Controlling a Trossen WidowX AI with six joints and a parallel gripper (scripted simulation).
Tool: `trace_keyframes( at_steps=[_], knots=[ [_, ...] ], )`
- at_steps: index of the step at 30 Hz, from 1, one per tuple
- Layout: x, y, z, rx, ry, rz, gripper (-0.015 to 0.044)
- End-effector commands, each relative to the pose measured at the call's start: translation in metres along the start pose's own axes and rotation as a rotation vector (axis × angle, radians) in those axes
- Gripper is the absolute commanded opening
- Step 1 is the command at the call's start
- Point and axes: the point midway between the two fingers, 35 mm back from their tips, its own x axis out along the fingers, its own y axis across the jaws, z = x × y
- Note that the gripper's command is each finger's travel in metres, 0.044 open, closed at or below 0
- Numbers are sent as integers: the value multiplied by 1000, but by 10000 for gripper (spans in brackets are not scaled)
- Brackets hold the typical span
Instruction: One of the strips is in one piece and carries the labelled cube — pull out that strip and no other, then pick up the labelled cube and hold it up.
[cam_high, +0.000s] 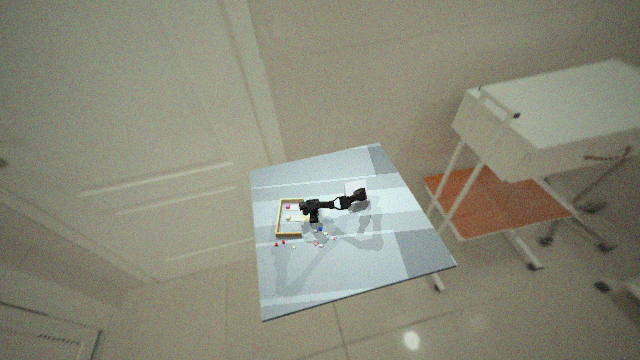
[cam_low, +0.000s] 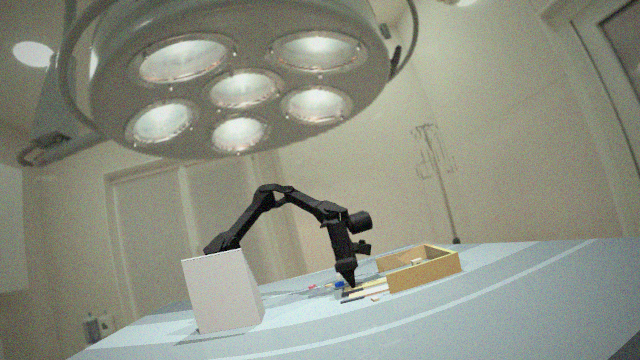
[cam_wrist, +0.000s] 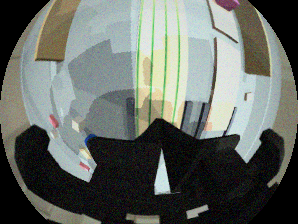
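Note:
My gripper (cam_high: 313, 220) (cam_low: 354, 286) (cam_wrist: 158, 121) is shut, with nothing seen between the fingertips. It points down over the near part of a cream strip with green lines (cam_high: 298, 218) (cam_wrist: 172, 60); whether it touches is unclear. That strip shows no break, but its near end is hidden by the fingers. A cream cube (cam_high: 288, 218) (cam_low: 416, 261) is at its far part. To the right in the wrist view, a pale strip (cam_wrist: 227, 70) is separated by a gap from a far piece (cam_wrist: 223, 19). A magenta cube (cam_high: 287, 206) (cam_wrist: 227, 4) is on that far piece. No label is readable.
A wooden wall frame (cam_high: 289, 234) (cam_low: 425, 272) (cam_wrist: 57, 30) surrounds the strips' far parts and opens towards the arm. A blue piece (cam_high: 320, 229) (cam_low: 339, 284) and several small coloured pieces lie beside the strips. Two red pieces (cam_high: 276, 244) (cam_high: 283, 242) lie outside the frame.

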Motion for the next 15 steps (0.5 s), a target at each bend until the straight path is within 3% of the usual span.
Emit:
trace_keyframes(
  at_steps=[1, 15],
  knots=[
    [5, -1, -14, 12, 22, -3, 0],
    [6, -1, -35, 13, 23, -3, 0]
  ],
)
